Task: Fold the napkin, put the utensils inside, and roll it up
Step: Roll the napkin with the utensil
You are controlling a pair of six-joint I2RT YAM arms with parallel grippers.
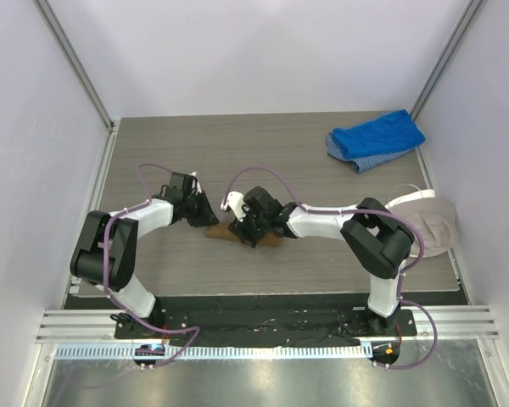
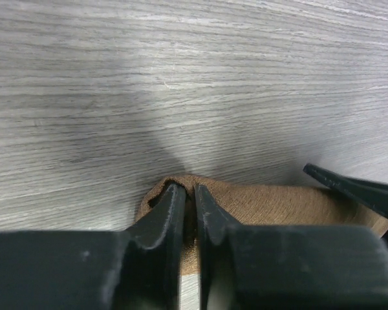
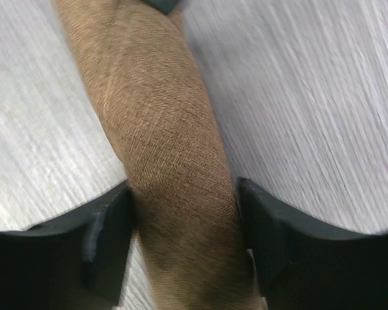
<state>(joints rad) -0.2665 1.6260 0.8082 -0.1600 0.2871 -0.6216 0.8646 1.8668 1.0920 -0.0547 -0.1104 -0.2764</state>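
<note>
We see the napkin (image 1: 219, 231) rolled into a tube on the table (image 1: 280, 153), between both arms. The left gripper (image 2: 189, 190) is narrow and pinches the roll's end. The right gripper (image 3: 184, 194) is wide, its fingers (image 3: 110, 226) touching both sides of the roll.

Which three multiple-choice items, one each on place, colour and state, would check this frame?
1. Where on the table does the blue cloth lie?
A. near left corner
B. far right corner
C. centre

2. What colour is the napkin?
A. tan-brown
B. white
C. green

3. What state is the napkin in?
A. spread flat
B. hanging off the table edge
C. rolled into a tube

Key:
1 B, it sits at the upper right of the top view.
2 A, both wrist views show a brown weave.
3 C, the right wrist view shows a rounded roll.
</note>
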